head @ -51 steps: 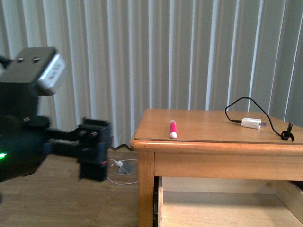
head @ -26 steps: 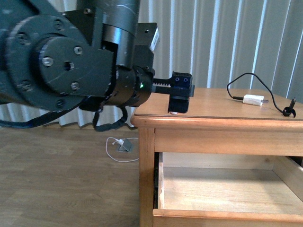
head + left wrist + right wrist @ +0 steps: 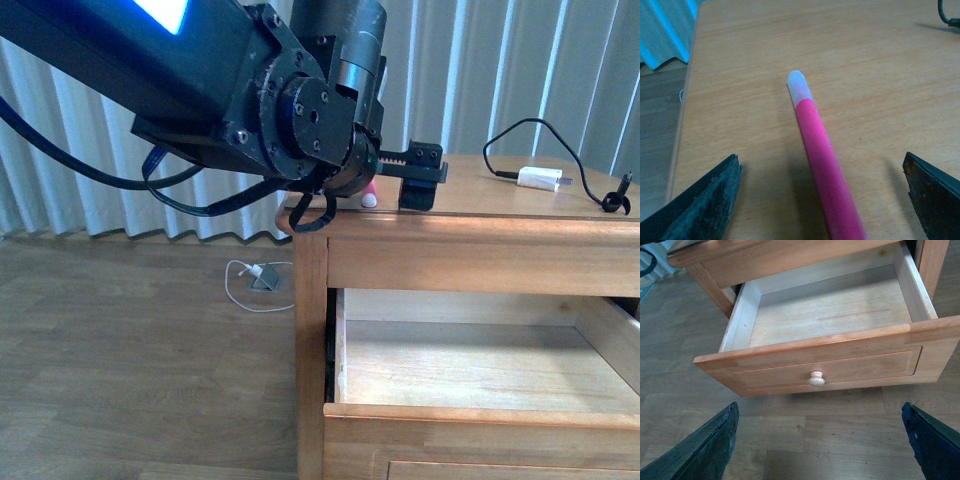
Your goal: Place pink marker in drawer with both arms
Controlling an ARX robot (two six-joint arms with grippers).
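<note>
The drawer (image 3: 810, 341) is open; the pink marker (image 3: 815, 130) is not grabbed yet.
Our left gripper (image 3: 821, 161) is spread wide around the pink marker on the dresser top (image 3: 740, 75). Our right gripper (image 3: 820, 409), wide too, hangs over the drawer. Grabbing and dropping are left.

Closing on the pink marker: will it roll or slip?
Likely to roll: the pink marker is a smooth round barrel lying flat on the dresser top. Probably stiff and light, so a glancing finger of the open left gripper may spin it.
</note>
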